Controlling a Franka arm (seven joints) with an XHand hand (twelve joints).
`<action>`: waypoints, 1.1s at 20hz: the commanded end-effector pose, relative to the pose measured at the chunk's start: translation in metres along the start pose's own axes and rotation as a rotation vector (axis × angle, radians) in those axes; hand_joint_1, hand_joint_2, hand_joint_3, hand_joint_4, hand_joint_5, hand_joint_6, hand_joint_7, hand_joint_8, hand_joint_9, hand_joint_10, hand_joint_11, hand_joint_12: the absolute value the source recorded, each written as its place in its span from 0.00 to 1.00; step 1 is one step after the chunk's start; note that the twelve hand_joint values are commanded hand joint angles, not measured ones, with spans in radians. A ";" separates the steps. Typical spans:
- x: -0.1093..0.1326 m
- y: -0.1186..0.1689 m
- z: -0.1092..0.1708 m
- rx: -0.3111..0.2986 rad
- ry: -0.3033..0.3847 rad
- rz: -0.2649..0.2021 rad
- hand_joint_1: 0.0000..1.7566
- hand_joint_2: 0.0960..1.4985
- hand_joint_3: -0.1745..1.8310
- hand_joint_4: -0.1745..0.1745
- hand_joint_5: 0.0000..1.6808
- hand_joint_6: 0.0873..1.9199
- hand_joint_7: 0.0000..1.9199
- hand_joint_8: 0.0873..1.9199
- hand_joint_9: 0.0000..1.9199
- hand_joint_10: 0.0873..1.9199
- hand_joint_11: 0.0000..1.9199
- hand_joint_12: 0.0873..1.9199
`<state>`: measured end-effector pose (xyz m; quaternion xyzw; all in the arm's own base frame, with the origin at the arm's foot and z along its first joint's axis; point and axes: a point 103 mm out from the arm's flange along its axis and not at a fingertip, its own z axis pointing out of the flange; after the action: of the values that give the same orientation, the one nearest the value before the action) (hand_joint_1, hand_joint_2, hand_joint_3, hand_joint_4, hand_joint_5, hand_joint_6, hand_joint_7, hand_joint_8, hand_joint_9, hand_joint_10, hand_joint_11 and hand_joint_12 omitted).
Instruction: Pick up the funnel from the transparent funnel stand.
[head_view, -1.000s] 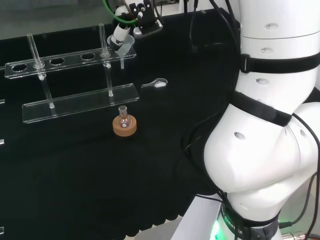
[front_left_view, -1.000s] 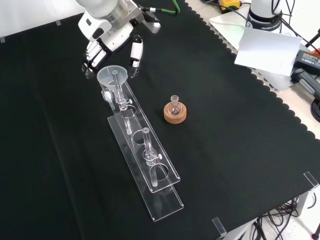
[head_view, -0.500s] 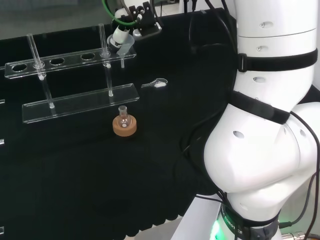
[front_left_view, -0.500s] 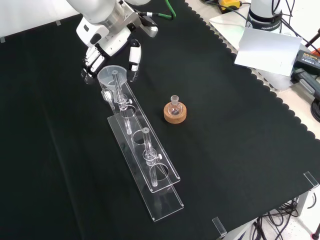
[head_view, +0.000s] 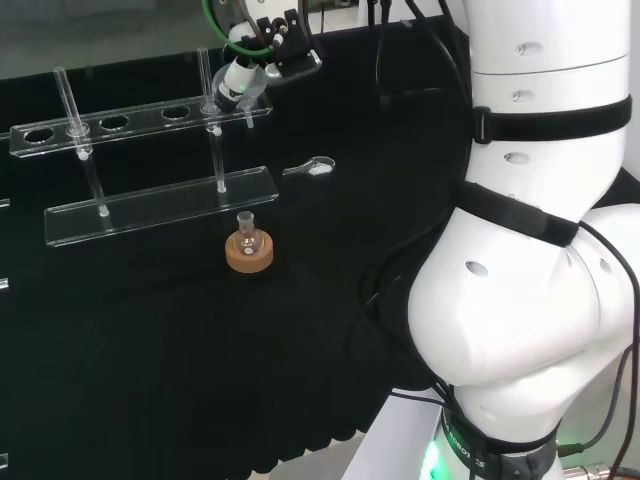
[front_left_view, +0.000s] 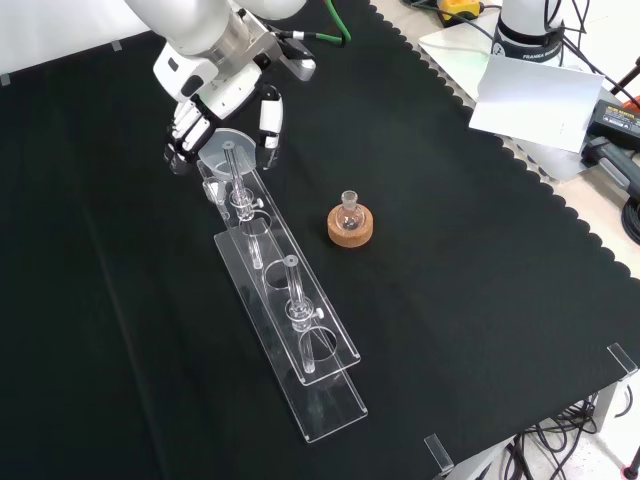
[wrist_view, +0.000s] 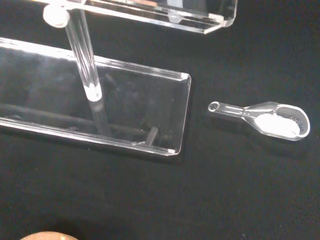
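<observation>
A: Head view first. Where is the funnel (head_view: 247, 97)?

B: At the right end of the stand (head_view: 150, 119), seated in the top rail's last hole. The hand (head_view: 240, 72) hangs right over it, touching or nearly so. Whether anything is clamped, I can't tell from here.

A: And the front view?

B: Clearer. The funnel (front_left_view: 222, 152) sits at the stand's (front_left_view: 300, 340) far end, its wide mouth up. The hand (front_left_view: 215, 100) straddles it, fingers (front_left_view: 185, 128) on one side and the thumb on the other, spread apart and not yet closed on the rim. I'd close evenly on the rim, then lift straight up so the stem clears the hole without rocking the stand.

A: Wrist view?

B: The stand's base (wrist_view: 125, 115) and a post, with a glass scoop (wrist_view: 270, 119) of white powder near the stand's end. Keep the lift clear of it.
</observation>
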<state>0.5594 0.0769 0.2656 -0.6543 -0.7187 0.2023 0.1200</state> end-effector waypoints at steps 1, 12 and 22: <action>0.003 -0.010 -0.014 -0.045 0.004 -0.002 0.36 0.58 0.00 0.53 0.10 0.00 0.00 0.26 0.15 0.42 0.24 0.72; 0.012 -0.018 -0.012 -0.030 -0.019 -0.016 0.36 0.58 0.00 0.53 0.11 0.00 0.00 0.26 0.14 0.41 0.25 0.72; 0.008 -0.010 -0.002 -0.020 -0.036 0.005 0.36 0.57 0.00 0.51 0.09 0.00 0.00 0.15 0.07 0.43 0.20 0.74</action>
<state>0.5488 0.0871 0.2761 -0.6503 -0.7254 0.2016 0.1012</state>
